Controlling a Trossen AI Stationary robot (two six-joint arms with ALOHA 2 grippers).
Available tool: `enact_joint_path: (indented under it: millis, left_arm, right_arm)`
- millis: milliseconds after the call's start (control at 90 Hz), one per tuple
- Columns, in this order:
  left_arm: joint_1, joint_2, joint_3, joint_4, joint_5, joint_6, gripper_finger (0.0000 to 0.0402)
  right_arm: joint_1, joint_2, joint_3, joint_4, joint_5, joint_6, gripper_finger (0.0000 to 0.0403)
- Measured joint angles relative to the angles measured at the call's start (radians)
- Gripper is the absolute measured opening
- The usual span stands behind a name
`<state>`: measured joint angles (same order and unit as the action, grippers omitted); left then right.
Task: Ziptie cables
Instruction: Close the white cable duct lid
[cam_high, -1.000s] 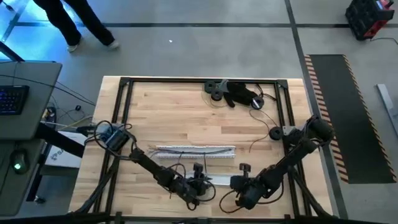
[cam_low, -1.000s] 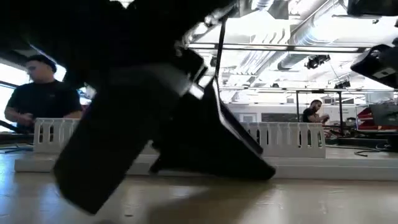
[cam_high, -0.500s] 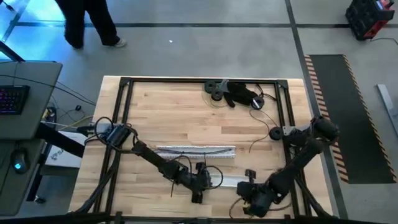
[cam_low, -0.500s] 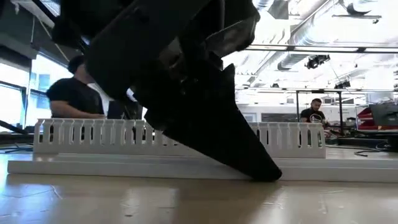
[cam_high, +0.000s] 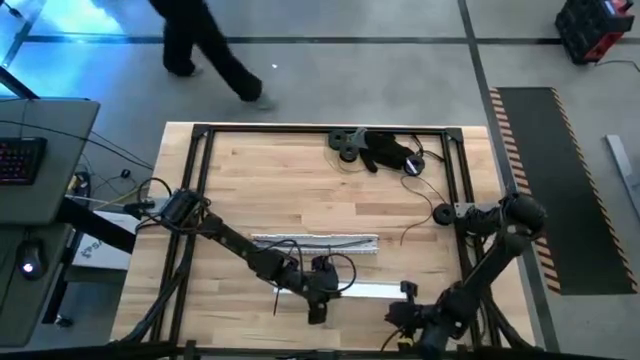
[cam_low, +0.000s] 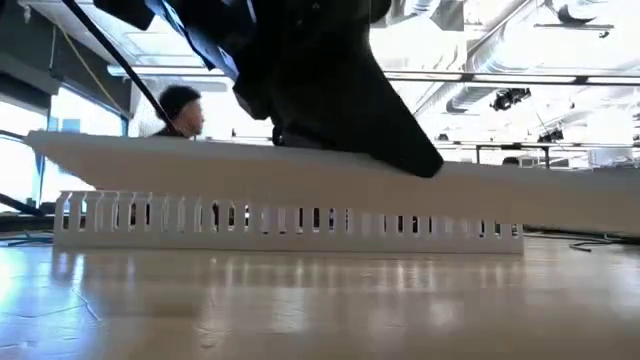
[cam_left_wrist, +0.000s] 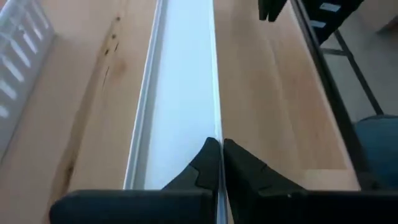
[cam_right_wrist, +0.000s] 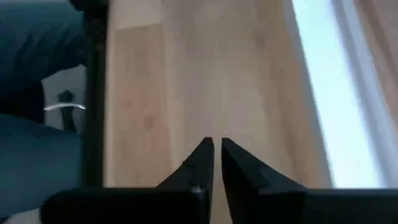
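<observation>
Jaws of the left gripper are seen from above pinched on one end of a long flat white strip, whose long axis runs across the tabletop toward the right gripper. The cables are found as a thin dark line along the inside of the slotted duct, so the left arm is judged the nearer one. The right arm is folded at the near right corner. A black gadget lies well apart at the far edge, with open wood between.

From table height, the strip is shown held clear of the tabletop, roughly level, above the duct. A person is seen in the room behind. The cables cannot be made out there.

In the left wrist view, the jaws are closed on the strip's edge, and the strip is seen running straight ahead. No cables are shown.

In the right wrist view, the jaws are drawn almost together with nothing between them, over bare wood. The strip lies off to one side and the table frame to the other.
</observation>
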<state>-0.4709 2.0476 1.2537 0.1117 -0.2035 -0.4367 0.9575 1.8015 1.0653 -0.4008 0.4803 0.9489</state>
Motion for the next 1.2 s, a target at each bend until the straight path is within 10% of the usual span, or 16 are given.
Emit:
enact_joint_path:
  millis: [389, 733, 900, 1200]
  left_arm:
    - [0.0, 0.003, 0.002, 0.011, -0.015, -0.061, 0.0]
    - [-0.001, 0.003, 0.003, 0.037, -0.016, -0.101, 0.0]
    - [-0.004, 0.003, 0.003, 0.045, -0.006, -0.105, 0.0]
    - [0.003, -0.035, 0.003, 0.02, -0.057, -0.007, 0.0037]
  right_arm:
    - [-0.08, 0.01, 0.0, 0.125, 0.109, -0.5, 0.0168]
    - [-0.151, 0.091, 0.0, 0.015, 0.166, -0.476, 0.0228]
    - [-0.192, 0.115, 0.0, -0.016, 0.137, -0.347, 0.0204]
    - [-0.222, 0.108, 0.002, -0.025, -0.051, -0.304, 0.0037]
